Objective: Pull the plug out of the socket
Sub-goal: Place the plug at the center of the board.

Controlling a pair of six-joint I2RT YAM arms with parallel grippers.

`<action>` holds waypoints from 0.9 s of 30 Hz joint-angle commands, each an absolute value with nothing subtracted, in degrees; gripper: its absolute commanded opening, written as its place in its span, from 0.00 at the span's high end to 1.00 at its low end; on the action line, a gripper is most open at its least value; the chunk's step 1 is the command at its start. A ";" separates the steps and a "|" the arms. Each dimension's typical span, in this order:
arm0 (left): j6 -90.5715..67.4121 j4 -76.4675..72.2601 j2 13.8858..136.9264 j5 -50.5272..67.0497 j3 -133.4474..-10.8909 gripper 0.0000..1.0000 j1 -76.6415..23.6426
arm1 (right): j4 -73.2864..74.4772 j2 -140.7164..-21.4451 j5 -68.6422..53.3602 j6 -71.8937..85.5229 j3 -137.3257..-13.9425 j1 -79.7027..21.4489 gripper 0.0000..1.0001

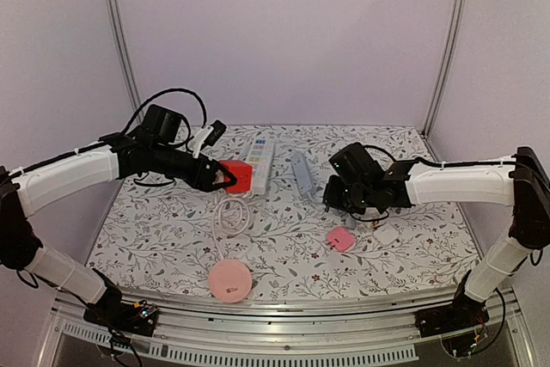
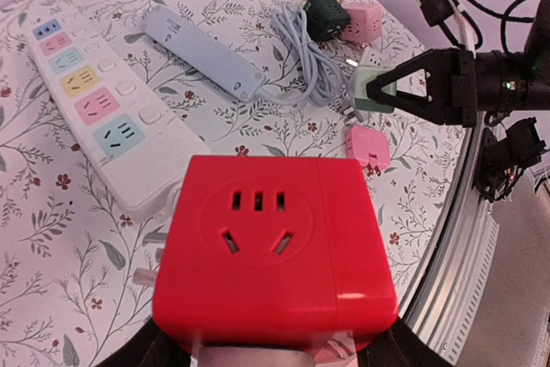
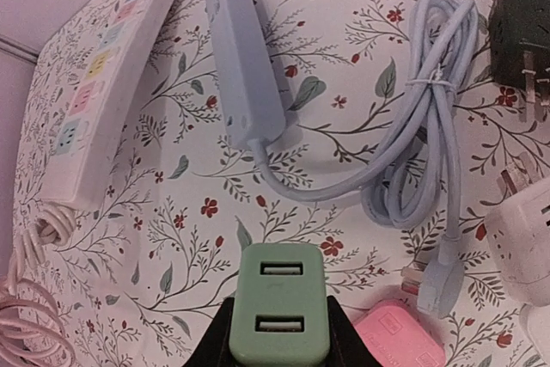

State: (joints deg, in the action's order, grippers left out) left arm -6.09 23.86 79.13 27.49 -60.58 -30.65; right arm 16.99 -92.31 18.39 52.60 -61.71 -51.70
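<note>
My left gripper [image 1: 225, 176] is shut on a red cube socket [image 1: 238, 176] and holds it above the table at left centre. In the left wrist view the red socket [image 2: 271, 247] fills the foreground, its front holes empty. My right gripper [image 1: 331, 198] is shut on a small green plug with two USB ports [image 3: 278, 302], held over the table right of centre. The left wrist view shows that green plug [image 2: 371, 90] in the right gripper's fingers [image 2: 421, 70], well apart from the red socket.
A white power strip [image 1: 260, 163] with coloured outlets and a blue-grey strip [image 1: 302, 174] with coiled cable [image 3: 421, 152] lie mid-table. A pink adapter [image 1: 340, 239], a white adapter [image 1: 386, 235], a black cube [image 3: 524, 23] and a round pink disc [image 1: 229, 281] lie nearby.
</note>
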 commanded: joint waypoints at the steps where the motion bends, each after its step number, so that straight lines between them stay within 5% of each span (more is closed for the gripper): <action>1: -5.55 19.63 75.84 27.52 -61.02 0.72 -30.80 | 16.73 -93.90 13.56 54.48 -59.23 -47.84 1.00; 8: -5.21 19.85 75.28 27.33 -60.95 0.72 -31.24 | 15.94 -98.37 11.27 53.82 -61.08 -45.98 0.97; 27: -5.62 19.72 76.58 27.93 -60.91 0.72 -31.82 | 19.31 -100.31 14.79 52.58 -61.57 -45.93 0.58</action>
